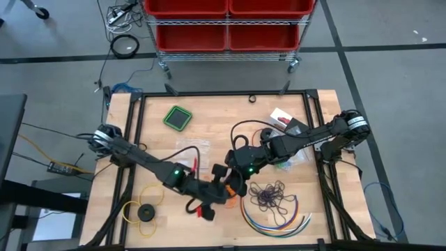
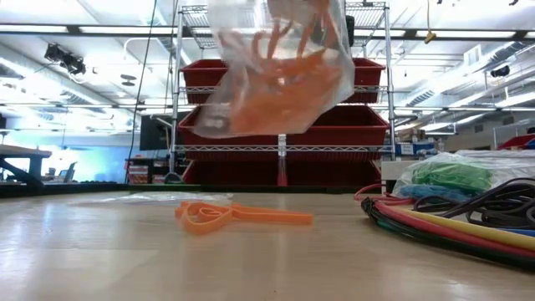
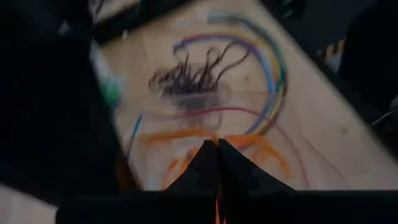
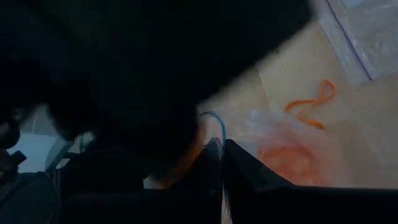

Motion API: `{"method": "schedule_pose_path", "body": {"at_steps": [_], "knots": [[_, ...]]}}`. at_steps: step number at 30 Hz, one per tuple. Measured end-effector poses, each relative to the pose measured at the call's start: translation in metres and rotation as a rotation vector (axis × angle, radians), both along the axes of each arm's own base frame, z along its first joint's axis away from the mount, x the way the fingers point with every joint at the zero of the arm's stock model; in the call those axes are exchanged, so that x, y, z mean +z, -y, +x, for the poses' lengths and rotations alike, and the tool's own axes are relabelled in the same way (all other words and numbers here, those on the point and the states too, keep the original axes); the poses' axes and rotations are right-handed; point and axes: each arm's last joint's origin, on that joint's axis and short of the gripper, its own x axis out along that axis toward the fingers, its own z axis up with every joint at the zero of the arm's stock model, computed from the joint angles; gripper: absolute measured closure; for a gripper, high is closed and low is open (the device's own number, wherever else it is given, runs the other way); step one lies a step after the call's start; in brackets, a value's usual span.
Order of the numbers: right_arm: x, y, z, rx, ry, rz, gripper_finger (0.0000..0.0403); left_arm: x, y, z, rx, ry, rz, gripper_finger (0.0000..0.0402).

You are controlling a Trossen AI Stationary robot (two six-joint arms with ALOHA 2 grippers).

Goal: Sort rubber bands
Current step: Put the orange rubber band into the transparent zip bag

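left gripper (image 3: 216, 163) pinched shut on loose orange rubber bands (image 2: 284, 84) at clear bag, held off the bench mid-front for filling | right gripper (image 4: 219, 163) closed on bag's rim | stray orange bands (image 2: 238, 217) below | purple bunch (image 1: 272, 195) near front edge

My arms were dark, each showing a small green light. The bench (image 1: 320, 216) was pale wood. The bag (image 2: 276, 71) was clear, holding orange rubber bands (image 2: 284, 63); more orange ones (image 2: 238, 217) lay on the bench. Dark purple bands (image 1: 270, 195) sat tangled nearby, the cables (image 1: 275, 222) striped yellow, green and blue. The bins (image 1: 226, 21) were red.
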Motion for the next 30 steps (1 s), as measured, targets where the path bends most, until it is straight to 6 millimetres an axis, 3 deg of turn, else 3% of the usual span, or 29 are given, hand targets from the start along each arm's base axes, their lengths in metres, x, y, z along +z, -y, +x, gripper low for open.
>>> {"method": "schedule_pose_path", "body": {"at_steps": [6, 19, 25, 30], "knots": [[0.001, 0.0, 0.001, -0.006, 0.008, 0.008, 0.0399, -0.009, -0.002, -0.002, 0.046, -0.073, -0.02, 0.0377], [0.005, -0.001, 0.003, -0.017, 0.036, 0.074, 0.0399, 0.006, 0.014, -0.008, 0.022, -0.073, -0.014, 0.0195], [0.006, -0.002, 0.003, -0.016, 0.04, 0.079, 0.0399, 0.019, 0.019, -0.018, 0.044, -0.161, -0.023, 0.0173], [0.007, -0.002, 0.004, -0.013, 0.059, 0.086, 0.0399, 0.018, 0.02, -0.021, 0.007, -0.255, -0.152, 0.0172]]}}
